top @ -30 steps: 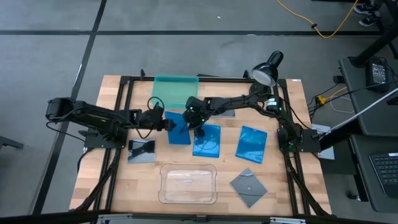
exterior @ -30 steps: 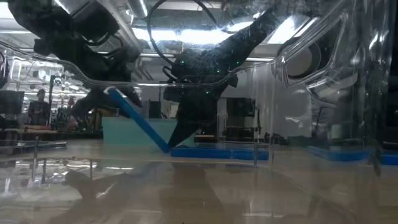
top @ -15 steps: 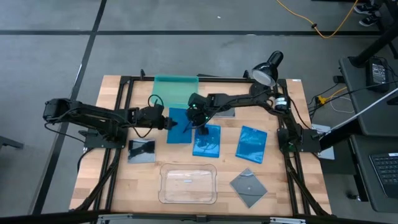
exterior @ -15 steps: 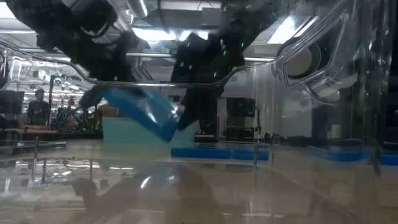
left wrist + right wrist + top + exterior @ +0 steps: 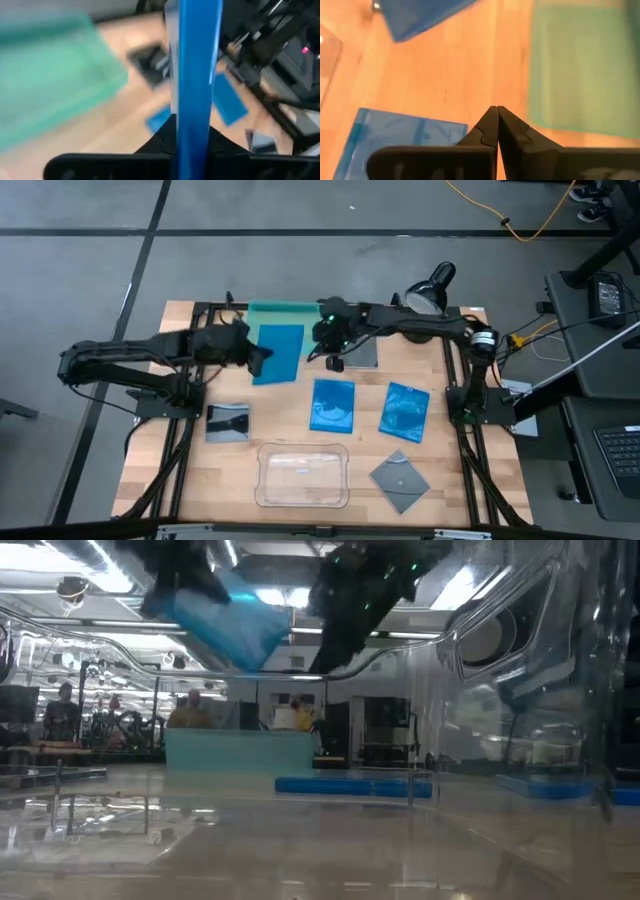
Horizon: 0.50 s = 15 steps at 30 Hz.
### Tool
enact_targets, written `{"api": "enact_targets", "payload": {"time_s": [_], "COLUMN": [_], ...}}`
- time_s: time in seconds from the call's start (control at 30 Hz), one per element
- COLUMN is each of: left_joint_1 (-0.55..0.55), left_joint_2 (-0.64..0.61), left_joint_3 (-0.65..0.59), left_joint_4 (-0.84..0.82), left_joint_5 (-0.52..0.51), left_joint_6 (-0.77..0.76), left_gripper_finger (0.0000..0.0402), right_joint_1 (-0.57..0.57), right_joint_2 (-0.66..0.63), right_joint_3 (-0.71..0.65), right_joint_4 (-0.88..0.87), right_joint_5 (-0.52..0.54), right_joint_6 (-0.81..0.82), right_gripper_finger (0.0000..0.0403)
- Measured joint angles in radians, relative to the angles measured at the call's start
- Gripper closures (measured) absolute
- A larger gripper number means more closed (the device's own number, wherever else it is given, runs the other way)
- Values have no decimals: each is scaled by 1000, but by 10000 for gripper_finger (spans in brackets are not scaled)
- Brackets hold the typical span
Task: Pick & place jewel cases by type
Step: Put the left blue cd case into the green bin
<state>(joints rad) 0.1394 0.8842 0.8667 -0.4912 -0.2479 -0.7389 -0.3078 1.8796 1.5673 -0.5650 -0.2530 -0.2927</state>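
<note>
Your left gripper (image 5: 258, 356) clamps a blue case (image 5: 279, 353), lifted off the table beside the green tray (image 5: 283, 311); your right gripper (image 5: 333, 358), fingers pressed together, hovers empty just beside it.

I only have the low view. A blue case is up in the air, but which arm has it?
Observer: The left claw is shut on one edge of the blue case.
Operator: Is the right claw carrying anything?
Observer: No. The right claw is shut and empty.
Operator: What's under the lifted case?
Observer: From above, it overlaps the teal tray along that tray's edge nearest the table's middle.
</note>
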Motion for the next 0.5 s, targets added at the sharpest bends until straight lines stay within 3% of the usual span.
{"api": "enact_targets", "payload": {"time_s": [0.1, 0.23, 0.37, 0.5], "left_joint_1": [8, 21, 22, 22], "left_joint_2": [-9, -3, 11, 27], "left_joint_3": [70, 125, 148, 166], "left_joint_4": [-15, -16, -2, 13], "left_joint_5": [-51, -83, -84, -85], "left_joint_6": [136, 270, 396, 528], "left_gripper_finger": [390, 390, 390, 390], "right_joint_1": [1, 17, 22, 16], "right_joint_2": [-78, -219, -389, -574], "right_joint_3": [-2, -45, -174, -347], "right_joint_4": [-9, 8, 56, 152], "right_joint_5": [9, 119, 203, 213], "right_joint_6": [0, 0, 21, 76], "right_gripper_finger": [393, 393, 393, 393]}}
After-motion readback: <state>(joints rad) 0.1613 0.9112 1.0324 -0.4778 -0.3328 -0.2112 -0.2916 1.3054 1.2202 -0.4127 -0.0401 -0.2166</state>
